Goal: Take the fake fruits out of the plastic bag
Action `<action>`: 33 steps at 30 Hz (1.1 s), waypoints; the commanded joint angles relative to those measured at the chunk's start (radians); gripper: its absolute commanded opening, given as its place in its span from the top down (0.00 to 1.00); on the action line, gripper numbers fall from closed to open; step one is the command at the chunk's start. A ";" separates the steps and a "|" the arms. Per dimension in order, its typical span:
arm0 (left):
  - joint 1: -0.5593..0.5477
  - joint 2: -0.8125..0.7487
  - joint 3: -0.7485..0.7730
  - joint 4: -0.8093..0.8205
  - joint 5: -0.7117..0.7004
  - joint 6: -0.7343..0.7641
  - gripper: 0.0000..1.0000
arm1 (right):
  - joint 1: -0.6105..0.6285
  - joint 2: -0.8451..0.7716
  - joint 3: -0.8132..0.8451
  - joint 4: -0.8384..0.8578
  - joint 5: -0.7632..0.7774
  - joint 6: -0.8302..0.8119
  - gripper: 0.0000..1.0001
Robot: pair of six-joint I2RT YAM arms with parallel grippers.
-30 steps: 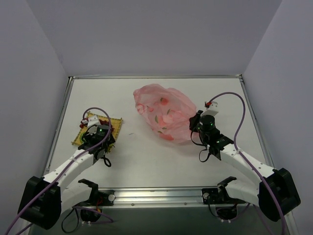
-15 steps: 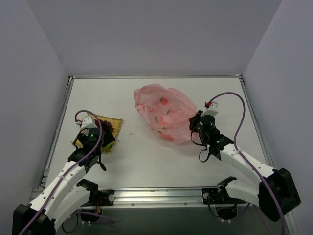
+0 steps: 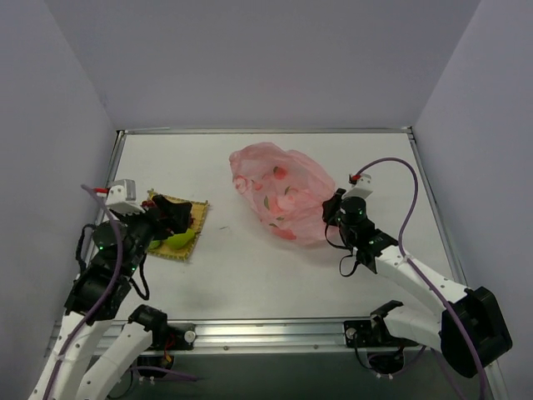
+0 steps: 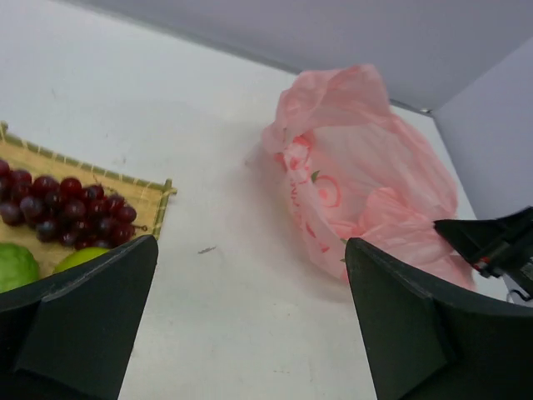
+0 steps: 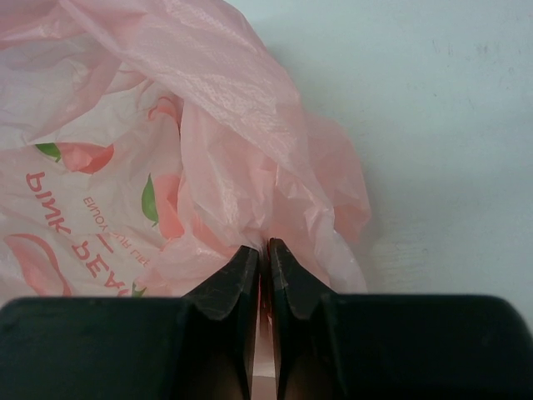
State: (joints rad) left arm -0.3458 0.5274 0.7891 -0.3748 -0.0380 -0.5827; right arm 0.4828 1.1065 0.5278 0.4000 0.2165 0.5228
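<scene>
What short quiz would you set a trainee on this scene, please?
1. True or false: the right arm's jaws are shut on the plastic bag.
2. The grape bunch lies: A) inside the bag; B) on the woven mat; C) in the left arm's jaws.
3. Fill in: the left arm's jaws stand ____ and hold nothing.

Key: 1 true; 2 B; 3 open.

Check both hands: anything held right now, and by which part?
Right hand is shut on the bag, pinching a thin fold at its right edge. Left hand is open, holding nothing.
</scene>
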 commanded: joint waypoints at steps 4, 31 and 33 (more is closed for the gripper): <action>-0.002 -0.104 0.190 -0.235 0.092 0.216 0.06 | -0.007 -0.071 0.000 -0.042 0.030 0.000 0.89; 0.011 -0.356 0.038 -0.233 0.107 0.273 0.06 | 0.019 -0.712 0.186 -0.517 0.188 0.005 0.00; 0.013 -0.356 0.036 -0.231 0.107 0.274 0.06 | 0.019 -0.755 0.169 -0.518 0.234 0.013 0.00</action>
State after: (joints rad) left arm -0.3443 0.1734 0.8085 -0.6296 0.0555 -0.3248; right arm 0.4938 0.4026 0.6910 -0.0944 0.3382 0.5243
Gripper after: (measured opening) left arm 0.942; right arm 0.996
